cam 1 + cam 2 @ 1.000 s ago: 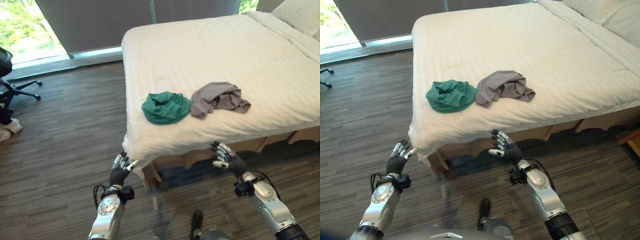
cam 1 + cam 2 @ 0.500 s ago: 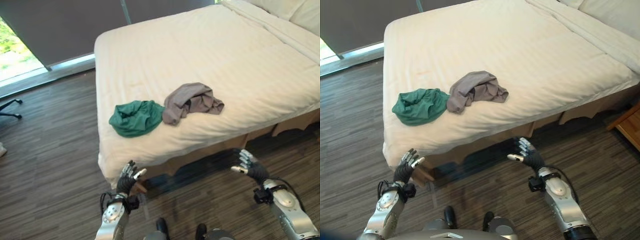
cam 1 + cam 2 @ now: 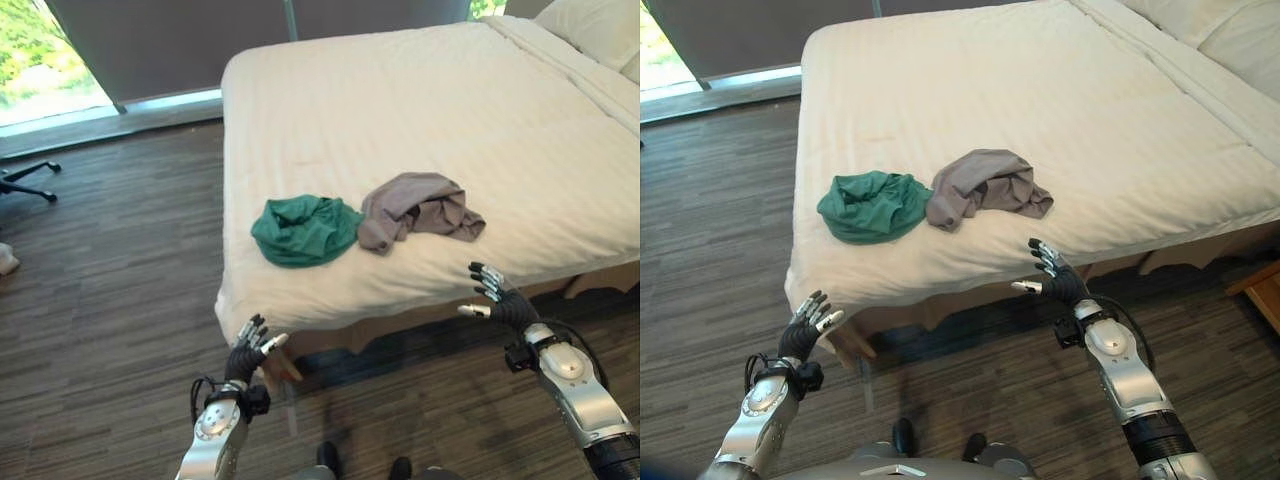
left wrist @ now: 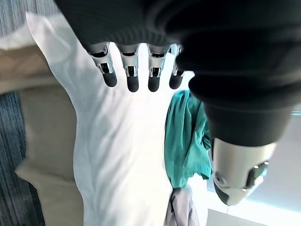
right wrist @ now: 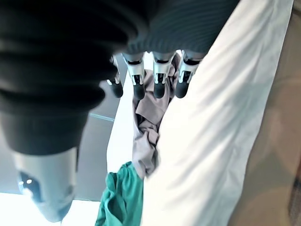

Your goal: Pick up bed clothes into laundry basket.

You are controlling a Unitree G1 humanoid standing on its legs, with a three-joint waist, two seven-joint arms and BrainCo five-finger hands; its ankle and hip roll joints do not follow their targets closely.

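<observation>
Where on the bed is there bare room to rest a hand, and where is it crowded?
Bare sheet runs across the bed from the clothes up to the pillows, and right of the grey garment. It is crowded near the foot corner, where the green garment touches the grey one.

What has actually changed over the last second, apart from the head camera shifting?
Nothing was taken hold of or let go. The right hand has moved sideways and a little lower, close to the grey garment. The left hand stays open by the bed corner. The green garment and grey garment lie as before, touching; their shift in the pictures is camera motion.
</observation>
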